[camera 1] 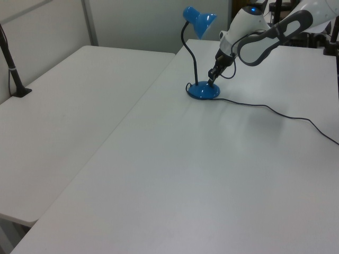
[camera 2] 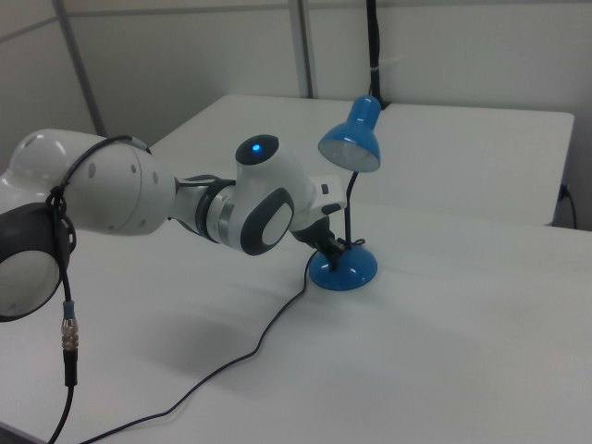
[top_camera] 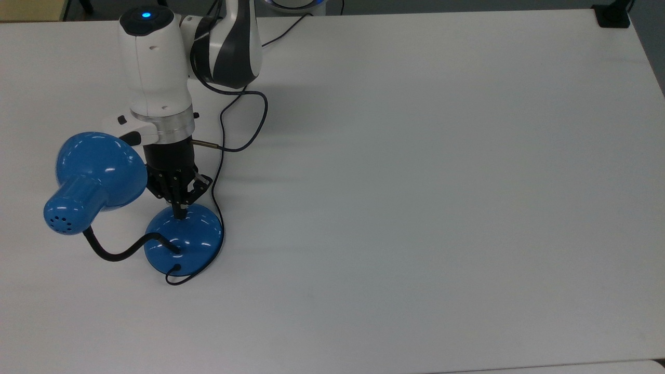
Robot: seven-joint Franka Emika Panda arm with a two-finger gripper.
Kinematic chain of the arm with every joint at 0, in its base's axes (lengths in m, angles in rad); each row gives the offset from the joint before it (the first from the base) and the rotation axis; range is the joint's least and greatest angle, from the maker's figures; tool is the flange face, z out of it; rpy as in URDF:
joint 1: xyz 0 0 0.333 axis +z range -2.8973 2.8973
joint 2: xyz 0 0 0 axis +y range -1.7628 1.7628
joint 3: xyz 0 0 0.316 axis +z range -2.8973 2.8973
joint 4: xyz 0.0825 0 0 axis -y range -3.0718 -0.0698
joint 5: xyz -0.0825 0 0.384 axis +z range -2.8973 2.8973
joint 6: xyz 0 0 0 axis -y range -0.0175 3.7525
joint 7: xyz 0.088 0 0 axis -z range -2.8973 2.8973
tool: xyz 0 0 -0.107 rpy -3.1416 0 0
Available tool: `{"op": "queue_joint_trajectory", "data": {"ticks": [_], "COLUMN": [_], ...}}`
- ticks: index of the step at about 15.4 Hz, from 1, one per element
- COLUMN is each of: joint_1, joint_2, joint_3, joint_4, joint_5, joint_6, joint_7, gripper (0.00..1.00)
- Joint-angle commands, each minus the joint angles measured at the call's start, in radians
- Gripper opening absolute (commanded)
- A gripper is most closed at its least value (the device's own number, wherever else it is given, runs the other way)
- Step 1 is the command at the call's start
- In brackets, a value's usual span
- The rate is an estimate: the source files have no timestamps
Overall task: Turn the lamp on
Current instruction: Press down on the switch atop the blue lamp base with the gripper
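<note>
The lamp stands at the top view's left: its glossy blue domed base (top_camera: 189,244), a black gooseneck (top_camera: 111,254) and a bell-shaped shade (top_camera: 96,174). My gripper (top_camera: 180,213) is shut. Its joined fingertips point down and rest on the upper part of the base, covering the switch. In the left view the gripper (camera 1: 212,81) touches the base (camera 1: 204,92) below the shade (camera 1: 199,21). The right view shows the gripper (camera 2: 338,248) on the base (camera 2: 344,269). The shade (camera 2: 351,141) has a pale inside with no bright glow.
The lamp's thin black cord (top_camera: 218,161) runs from the base past the arm, and trails over the table in the left view (camera 1: 275,111). A black clamp (top_camera: 613,15) sits at the table's far corner. A second table (camera 1: 63,106) adjoins in the left view.
</note>
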Motion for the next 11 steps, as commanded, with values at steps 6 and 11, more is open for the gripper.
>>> {"op": "queue_joint_trajectory", "data": {"ticks": [6, 11], "joint_1": [-0.006, -0.010], "joint_2": [0.022, 0.028], "joint_3": [0.014, 0.017], "joint_4": [0.005, 0.008], "joint_5": [-0.014, -0.023], "joint_6": [-0.013, -0.011], "joint_7": [-0.016, -0.017], "gripper": [0.00, 0.00]}}
